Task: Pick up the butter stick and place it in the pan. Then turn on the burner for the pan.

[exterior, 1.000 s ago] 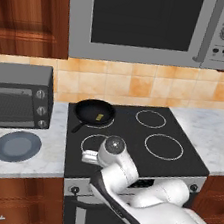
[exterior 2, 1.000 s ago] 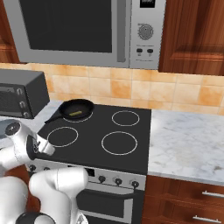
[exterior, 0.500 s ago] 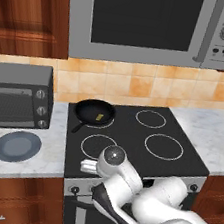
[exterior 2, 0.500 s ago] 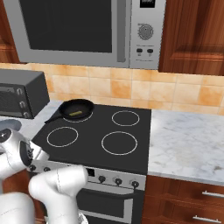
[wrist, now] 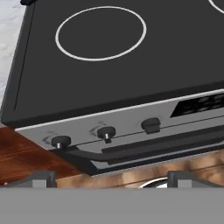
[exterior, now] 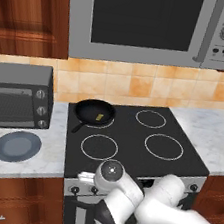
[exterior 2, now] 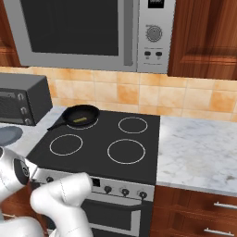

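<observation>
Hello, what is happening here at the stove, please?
The butter stick already lies in the pan on the back left burner. The robot arm has lowered its open, empty gripper in front of the stove, facing the control knobs, probably to switch that burner on.

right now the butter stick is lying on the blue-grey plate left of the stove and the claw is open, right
Not quite. The butter stick lies in the pan on the cooktop's back left burner, not on the plate, as the left base view shows. The claw is open, as you said.
</observation>
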Tool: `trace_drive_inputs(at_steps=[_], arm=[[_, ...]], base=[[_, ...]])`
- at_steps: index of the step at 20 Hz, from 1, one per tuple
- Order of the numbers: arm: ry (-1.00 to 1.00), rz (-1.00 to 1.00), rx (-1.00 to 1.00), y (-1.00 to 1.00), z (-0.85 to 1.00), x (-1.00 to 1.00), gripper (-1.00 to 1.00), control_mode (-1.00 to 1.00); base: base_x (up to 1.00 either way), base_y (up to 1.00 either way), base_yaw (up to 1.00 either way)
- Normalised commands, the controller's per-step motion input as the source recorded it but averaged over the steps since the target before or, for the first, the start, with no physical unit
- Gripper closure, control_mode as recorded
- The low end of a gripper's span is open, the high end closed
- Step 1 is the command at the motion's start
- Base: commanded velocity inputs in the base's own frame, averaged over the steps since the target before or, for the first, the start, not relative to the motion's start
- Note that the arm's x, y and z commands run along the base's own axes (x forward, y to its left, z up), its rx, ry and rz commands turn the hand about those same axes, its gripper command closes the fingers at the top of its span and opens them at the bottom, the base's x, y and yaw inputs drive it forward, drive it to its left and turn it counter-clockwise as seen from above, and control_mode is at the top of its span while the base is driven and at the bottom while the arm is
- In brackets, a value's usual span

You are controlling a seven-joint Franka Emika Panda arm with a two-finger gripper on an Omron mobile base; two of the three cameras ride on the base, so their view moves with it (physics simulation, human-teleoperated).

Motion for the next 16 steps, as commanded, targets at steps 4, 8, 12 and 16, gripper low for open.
trace_drive_inputs(at_steps=[4, 8, 12, 16], arm=[[-0.15, 0.05, -0.03, 0.00, -0.27, -0.01, -1.00, -1.00], [-0.18, 0.06, -0.01, 0.00, -0.26, 0.00, -1.00, -1.00], [-0.17, 0.06, 0.00, 0.00, -0.22, 0.00, -1.00, -1.00], [-0.13, 0.04, 0.00, 0.00, -0.21, 0.00, -1.00, -1.00]], base=[[0.00, 0.00, 0.00], [0.00, 0.00, 0.00], [0.00, 0.00, 0.00], [0.00, 0.00, 0.00]])
